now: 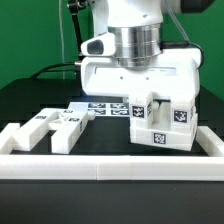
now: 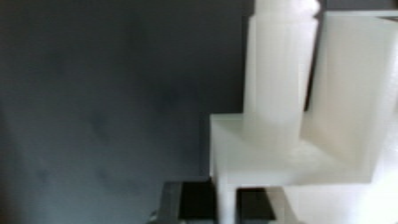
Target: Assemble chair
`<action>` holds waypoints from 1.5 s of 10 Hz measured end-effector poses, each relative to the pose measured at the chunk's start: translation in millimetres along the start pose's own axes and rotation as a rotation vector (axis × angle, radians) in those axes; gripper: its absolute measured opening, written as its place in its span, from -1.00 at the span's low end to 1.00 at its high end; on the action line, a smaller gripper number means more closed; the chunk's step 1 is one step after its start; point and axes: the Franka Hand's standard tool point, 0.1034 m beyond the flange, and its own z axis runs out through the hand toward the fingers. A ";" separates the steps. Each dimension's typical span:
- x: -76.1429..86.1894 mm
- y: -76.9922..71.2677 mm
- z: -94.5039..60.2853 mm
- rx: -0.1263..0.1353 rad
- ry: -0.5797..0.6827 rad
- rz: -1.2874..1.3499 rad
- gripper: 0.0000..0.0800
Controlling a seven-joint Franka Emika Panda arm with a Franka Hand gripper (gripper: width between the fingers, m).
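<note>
While the end effector (image 2: 226,203) hangs over the chair assembly (image 1: 160,124), its jaws are closed, grip unclear; loose chair parts (image 1: 50,130) lie apart on the desk (image 1: 30,98).

At the exterior view's left, bare black table (image 1: 40,100) lies open at the back; loose white blocky plastic parts (image 1: 50,128) block the front. A tagged white block stack (image 1: 160,125) fills that view's right.

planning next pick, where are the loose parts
The loose parts lie at the exterior view's left, just behind the rail and left of the marker board.
</note>
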 end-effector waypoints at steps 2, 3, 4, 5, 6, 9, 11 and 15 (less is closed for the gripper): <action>-7.0 2.7 -12.2 0.010 -0.145 0.017 -0.91; -5.2 2.6 -15.1 0.009 -0.207 0.020 -0.91; -3.1 5.7 -12.1 0.005 -0.239 0.025 -0.91; -8.9 10.8 -10.6 -0.002 -0.326 0.033 -0.91; -7.5 14.7 -9.5 -0.006 -0.384 0.039 -0.91; -12.9 23.3 -5.8 -0.027 -0.569 0.049 -0.91; -13.6 31.5 -2.2 -0.038 -0.668 0.057 -0.91; -18.9 48.1 5.0 -0.077 -0.918 0.109 -0.91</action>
